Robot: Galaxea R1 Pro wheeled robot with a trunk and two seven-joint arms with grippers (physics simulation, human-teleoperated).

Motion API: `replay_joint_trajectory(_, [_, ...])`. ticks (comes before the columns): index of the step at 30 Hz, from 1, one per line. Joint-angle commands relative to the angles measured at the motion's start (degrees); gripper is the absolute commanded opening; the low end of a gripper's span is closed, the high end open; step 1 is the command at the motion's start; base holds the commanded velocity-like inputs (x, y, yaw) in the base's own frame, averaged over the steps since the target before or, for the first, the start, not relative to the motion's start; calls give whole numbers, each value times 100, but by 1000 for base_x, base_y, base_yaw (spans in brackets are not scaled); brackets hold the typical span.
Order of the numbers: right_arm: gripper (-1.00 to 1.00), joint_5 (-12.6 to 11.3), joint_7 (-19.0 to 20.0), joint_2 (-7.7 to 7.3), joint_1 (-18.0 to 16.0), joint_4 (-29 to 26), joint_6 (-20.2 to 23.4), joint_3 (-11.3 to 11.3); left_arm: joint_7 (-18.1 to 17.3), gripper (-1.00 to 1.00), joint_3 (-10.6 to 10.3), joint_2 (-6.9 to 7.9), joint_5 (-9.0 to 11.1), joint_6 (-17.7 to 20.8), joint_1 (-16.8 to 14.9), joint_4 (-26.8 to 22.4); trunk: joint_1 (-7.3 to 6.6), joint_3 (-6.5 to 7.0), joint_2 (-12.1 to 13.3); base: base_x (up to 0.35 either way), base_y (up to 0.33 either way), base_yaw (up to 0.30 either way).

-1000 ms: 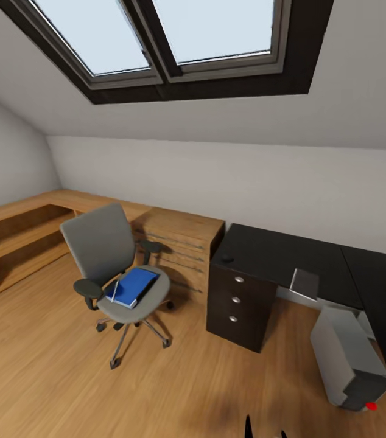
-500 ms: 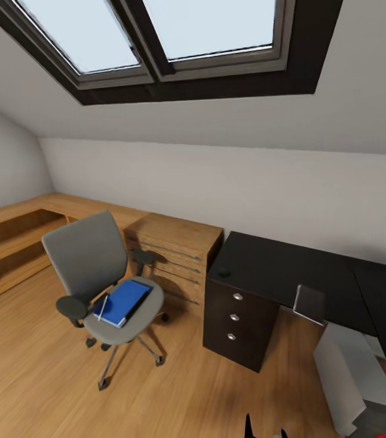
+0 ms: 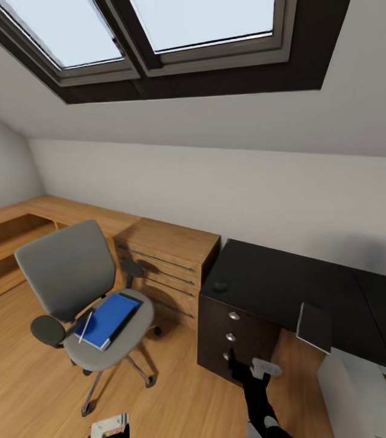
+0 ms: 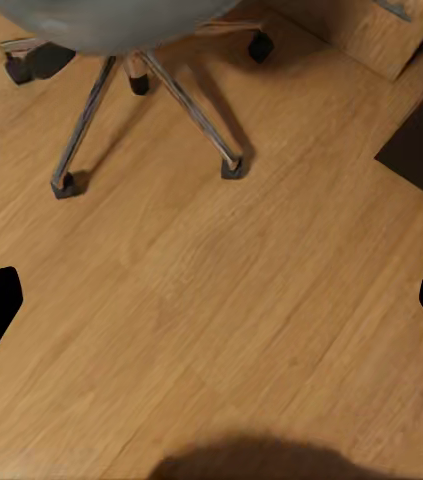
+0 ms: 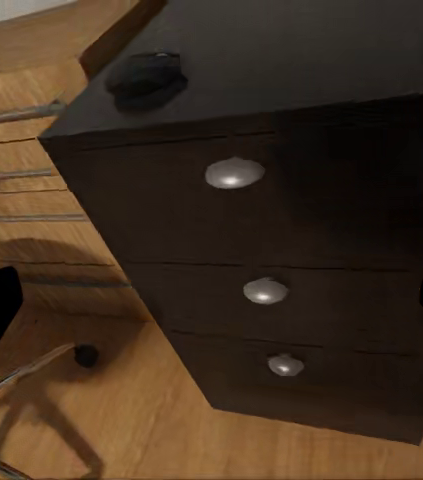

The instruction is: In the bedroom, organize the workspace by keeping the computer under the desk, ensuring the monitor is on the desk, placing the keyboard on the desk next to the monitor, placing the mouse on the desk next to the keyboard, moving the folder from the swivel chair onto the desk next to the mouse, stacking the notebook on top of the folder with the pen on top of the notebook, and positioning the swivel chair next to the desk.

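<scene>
**Both hands low, folder waiting on the chair**

The left hand (image 4: 211, 300) hung spread over the wooden floor (image 4: 271, 300). The right hand (image 5: 211, 300), also spread, faced the black table's drawers (image 5: 261, 290); a mouse (image 3: 220, 286) sat on the table (image 3: 278, 267) corner above them. To the left and well apart from both hands, the swivel chair (image 3: 71, 274) held the blue folder (image 3: 109, 319), its long axis running alongside the backrest, a pen (image 3: 84, 326) along its edge. A wooden chest (image 3: 165, 258) stood between chair and table.

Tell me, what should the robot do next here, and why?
Probably roll closer to the chair and reach the left gripper toward the blue folder. It lies on the seat with a pen on it; the gripper is open over bare floor.
</scene>
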Motion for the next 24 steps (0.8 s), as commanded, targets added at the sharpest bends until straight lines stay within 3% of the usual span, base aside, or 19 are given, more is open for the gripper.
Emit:
replay_joint_trajectory(1, [100, 189, -391, -16, -178, -301, 653, 42, 53, 100, -6, 7, 43, 687, 1, -726, 5, -10, -6, 322, -132, 0])
replay_joint_trajectory(5, [100, 905, -1275, -11, -373, -1210, 2301, 38, 62, 100, 127, -18, 52, 1843, 1, -2160, 5, -10, -6, 322, -133, 0])
replay_joint_trajectory(6, [100, 1271, -2047, -22, -600, -1801, 3933, 3, 66, 100, 187, -130, 59, 2376, 1, -3012, 5, -10, -6, 322, -135, 0])
replay_joint_trajectory(7, [100, 1280, -2106, -20, -658, -1819, 4095, -7, 70, 100, 209, -170, 58, 2418, 1, -3070, 5, -10, -6, 322, -135, 0])
replay_joint_trajectory(8, [100, 1280, -2151, -18, -694, -1796, 4122, -21, 82, 100, 230, -202, 61, 2444, 1, -3070, 5, -10, -6, 322, -135, 0])
replay_joint_trajectory(9, [100, 1209, -2245, -3, -736, -1696, 3535, -46, 127, 100, 251, -368, 27, 2438, 1, -2703, 5, -10, -6, 322, -134, 0])
replay_joint_trajectory(11, [100, 1117, -2278, -1, -736, -1677, 3319, -51, 140, 100, 269, -413, 23, 2433, 1, -2600, 5, -10, -6, 322, -128, 0])
replay_joint_trajectory(18, [100, 1026, -2277, 23, -717, -1658, 3152, -39, 153, 100, 344, -449, 22, 2424, 1, -2693, 5, -10, -6, 323, -37, 0])
replay_joint_trajectory(24, [100, 1021, -2268, 39, -710, -1649, 3109, -37, 152, 100, 409, -445, 29, 2431, 1, -2762, 5, -10, -6, 324, 125, 0])
